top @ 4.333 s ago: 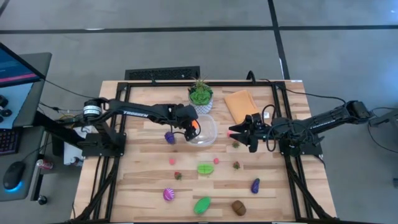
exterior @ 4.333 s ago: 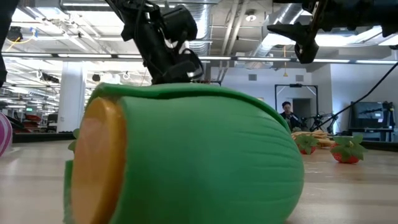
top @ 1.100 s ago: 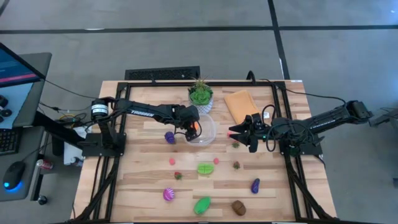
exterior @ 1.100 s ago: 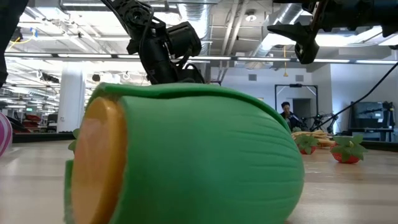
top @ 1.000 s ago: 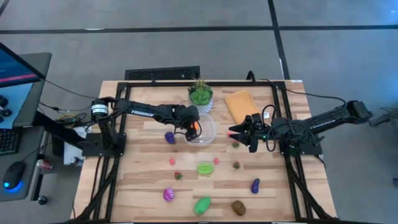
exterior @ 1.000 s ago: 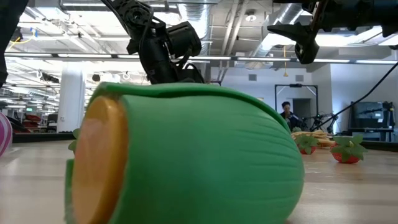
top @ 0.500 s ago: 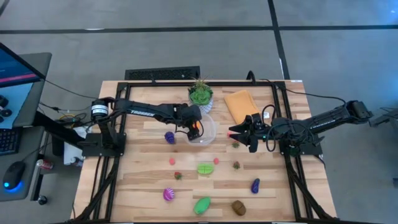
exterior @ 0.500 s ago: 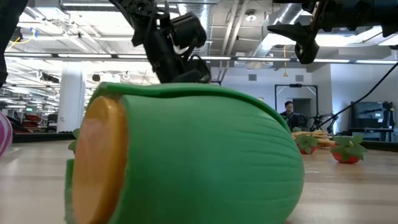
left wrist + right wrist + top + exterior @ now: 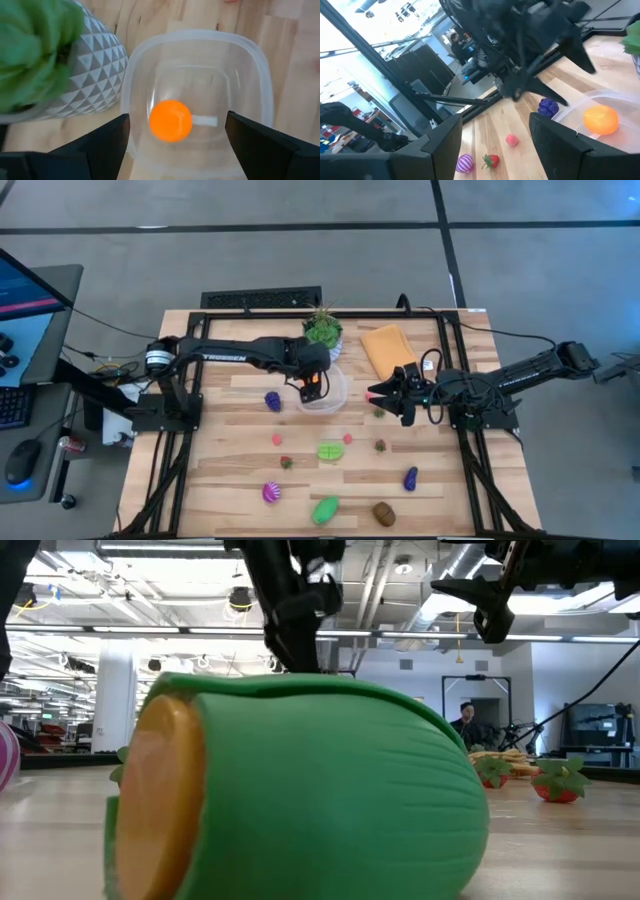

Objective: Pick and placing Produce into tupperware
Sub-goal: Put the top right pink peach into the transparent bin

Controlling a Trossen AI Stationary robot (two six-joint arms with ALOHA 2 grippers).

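Left wrist view: round orange produce (image 9: 171, 120) inside clear tupperware (image 9: 260, 70)

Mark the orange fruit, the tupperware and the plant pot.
orange fruit (image 9: 171, 120): left wrist view, middle of the ball.
tupperware (image 9: 264, 80): left wrist view, clear rim.
plant pot (image 9: 95, 70): left wrist view, white faceted wall.

Orange fruit (image 9: 171, 121) now loose in tupperware (image 9: 250, 65), left tool (image 9: 311, 385) opened.
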